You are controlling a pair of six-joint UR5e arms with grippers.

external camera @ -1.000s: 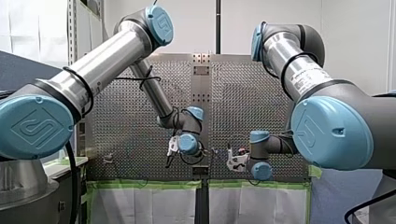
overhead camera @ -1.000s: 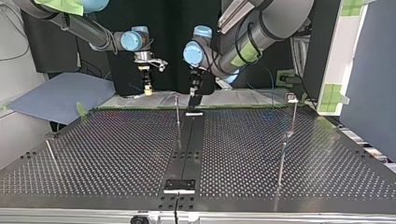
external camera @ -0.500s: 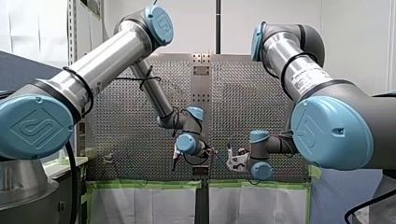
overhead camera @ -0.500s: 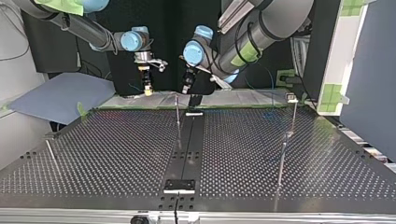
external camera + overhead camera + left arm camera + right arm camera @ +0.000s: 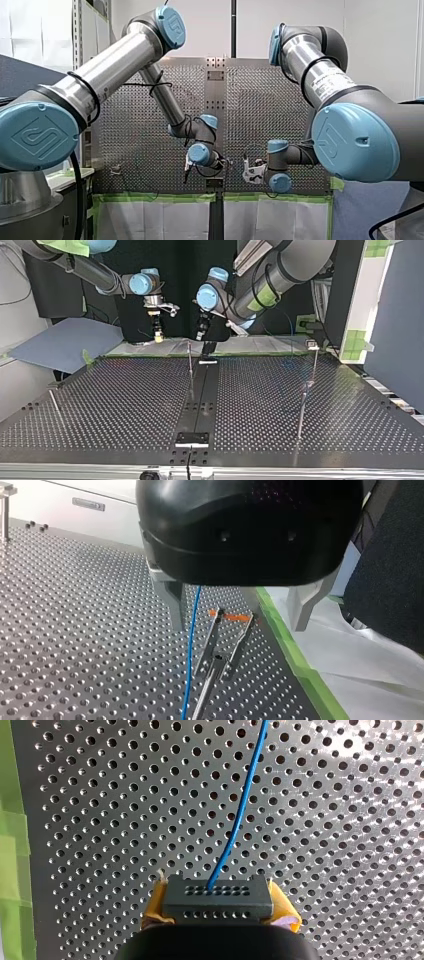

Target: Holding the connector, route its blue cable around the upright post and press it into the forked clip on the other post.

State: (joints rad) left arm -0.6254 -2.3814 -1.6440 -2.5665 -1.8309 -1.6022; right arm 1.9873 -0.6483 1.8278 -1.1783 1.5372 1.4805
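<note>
My right gripper (image 5: 218, 914) has its yellow pads shut on a dark grey connector (image 5: 217, 896) with rows of small holes. The blue cable (image 5: 240, 815) leaves the connector and runs away over the perforated table. In the left wrist view the blue cable (image 5: 191, 645) passes between the metal fingers of my left gripper (image 5: 239, 627), close to one finger and touching neither. That gripper is open and hangs over a thin forked clip (image 5: 220, 650) with orange tips. In the top view my left gripper (image 5: 201, 334) hangs beside a thin upright post (image 5: 190, 360), with my right gripper (image 5: 158, 333) further left.
Another post with a small block on top (image 5: 313, 346) stands at the top view's right, and a short rod (image 5: 55, 405) at its left. Green tape (image 5: 295, 655) marks the table edge next to my left gripper, with white sheeting beyond it.
My left gripper has swung towards the top view's left and tilted, ending beside the upright post. My right arm has stayed still.
</note>
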